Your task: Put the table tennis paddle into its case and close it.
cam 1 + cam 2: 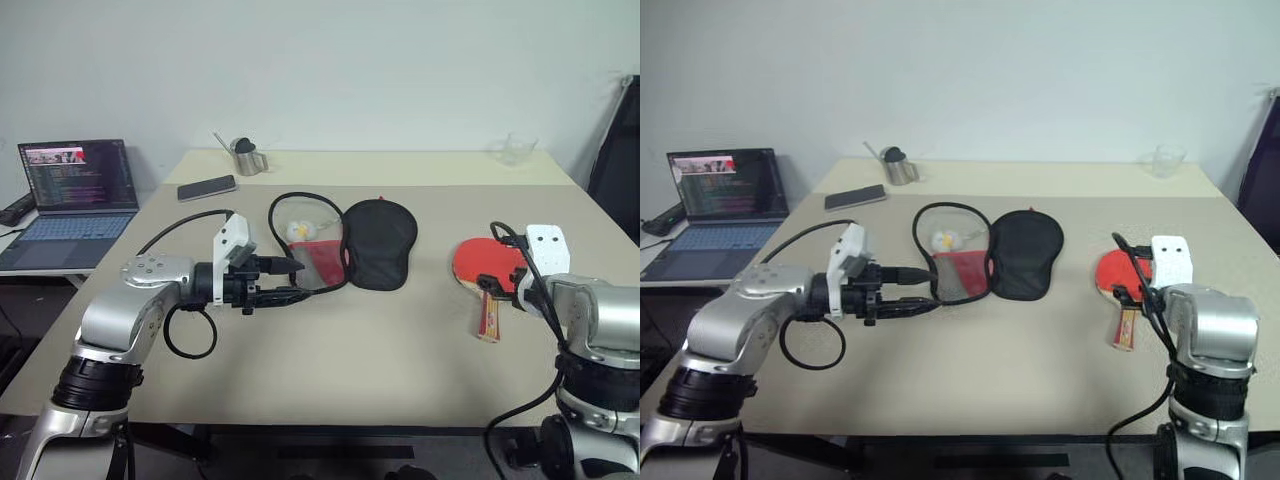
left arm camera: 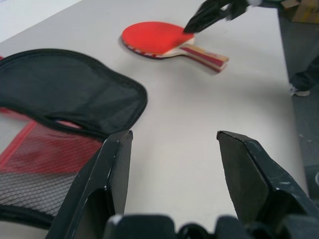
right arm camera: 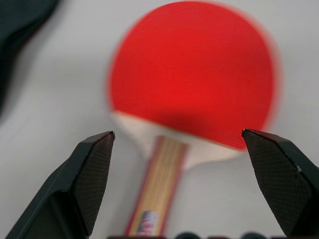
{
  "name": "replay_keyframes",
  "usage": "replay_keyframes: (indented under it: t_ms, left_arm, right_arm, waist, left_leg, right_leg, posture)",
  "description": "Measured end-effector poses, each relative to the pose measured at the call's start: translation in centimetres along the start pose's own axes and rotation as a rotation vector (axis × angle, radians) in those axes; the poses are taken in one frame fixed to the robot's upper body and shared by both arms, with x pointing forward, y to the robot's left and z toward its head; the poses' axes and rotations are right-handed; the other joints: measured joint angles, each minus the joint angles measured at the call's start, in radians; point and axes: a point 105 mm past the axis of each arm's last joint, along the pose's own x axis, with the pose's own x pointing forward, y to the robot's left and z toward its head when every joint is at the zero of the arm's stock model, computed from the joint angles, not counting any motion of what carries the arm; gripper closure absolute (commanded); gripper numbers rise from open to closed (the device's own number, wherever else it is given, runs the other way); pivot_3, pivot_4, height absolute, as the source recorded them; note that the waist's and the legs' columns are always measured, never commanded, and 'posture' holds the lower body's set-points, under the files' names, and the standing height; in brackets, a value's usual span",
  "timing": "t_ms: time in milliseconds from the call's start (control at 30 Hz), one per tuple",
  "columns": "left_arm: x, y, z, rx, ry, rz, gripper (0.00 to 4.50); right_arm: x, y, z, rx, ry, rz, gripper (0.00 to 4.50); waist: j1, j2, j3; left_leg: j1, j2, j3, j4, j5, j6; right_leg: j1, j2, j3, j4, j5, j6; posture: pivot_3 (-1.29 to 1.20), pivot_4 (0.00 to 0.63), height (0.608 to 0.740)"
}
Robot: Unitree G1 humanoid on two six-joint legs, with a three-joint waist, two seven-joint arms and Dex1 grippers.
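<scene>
Left gripper [image 1: 292, 279]: hung above the table with its two black fingers spread apart and nothing between them; it pointed sideways toward the case.
Right gripper [image 3: 177, 149]: fingers [image 3: 92, 172] stood wide apart, empty, poised over the paddle's neck without touching it.
Table tennis paddle [image 1: 481, 264]: lay flat on the table just beneath and ahead of the right gripper, red face up and farther from the robot, wooden handle [image 3: 159, 186] running back between the spread fingers.
Case [image 1: 355, 243]: lay unzipped and folded open just past the left gripper's fingertips; the red mesh half [image 2: 42, 167] sat nearest those tips, the black half [image 1: 1025, 252] beyond it, toward the paddle.
Keychain charm [image 1: 298, 231]: white fluff resting inside the open half, beyond the left fingertips.
Case to paddle: well apart, bare table [image 1: 400, 340] between them.
Phone [image 1: 207, 187]: flat on the table, beyond the left gripper.
Metal cup [image 1: 247, 157]: farther off behind the phone.
Laptop [image 1: 70, 200]: open on a side surface, outward of the left arm.
Clear cup [image 1: 513, 150]: at the far edge, well beyond the right gripper.
</scene>
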Motion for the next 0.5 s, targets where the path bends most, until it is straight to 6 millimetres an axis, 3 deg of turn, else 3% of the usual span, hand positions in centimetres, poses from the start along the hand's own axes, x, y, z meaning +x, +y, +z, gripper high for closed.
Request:
replay_keyframes:
  t_ms: [100,267,500]
  left_arm:
    - [0.1,0.2,0.2,0.014,0.003,-0.002,1.58]
    - [0.2,0.4,0.3,0.020,0.008,0.004,1.58]
    - [0.2,0.5,0.1,0.015,0.013,0.026,1.58]
  right_arm:
    - [0.4,0.9,-1.8,0.041,0.040,-0.032,0.00]
    - [0.5,0.5,-2.6,0.092,0.060,-0.090,0.00]
    - [1.5,3.1,-4.7,0.147,0.150,-0.039,0.00]
  waist:
    - [-0.005,0.000,0.000]
    - [-0.013,-0.001,0.000]
    - [-0.032,-0.001,0.000]
  left_leg:
    - [0.001,-0.001,0.006,0.000,0.000,0.000]
    - [0.004,0.000,0.012,0.000,-0.001,0.004]
    - [0.007,0.003,0.016,0.000,-0.002,0.005]
  right_leg:
    - [-0.004,0.000,0.007,0.006,0.000,0.000]
    - [-0.007,0.003,0.014,0.010,0.000,0.000]
    - [-0.007,0.009,0.020,0.011,0.000,0.000]
  posture:
    - [0.00,0.150,0.740]
    - [0.00,0.150,0.740]
    - [0.00,0.150,0.740]
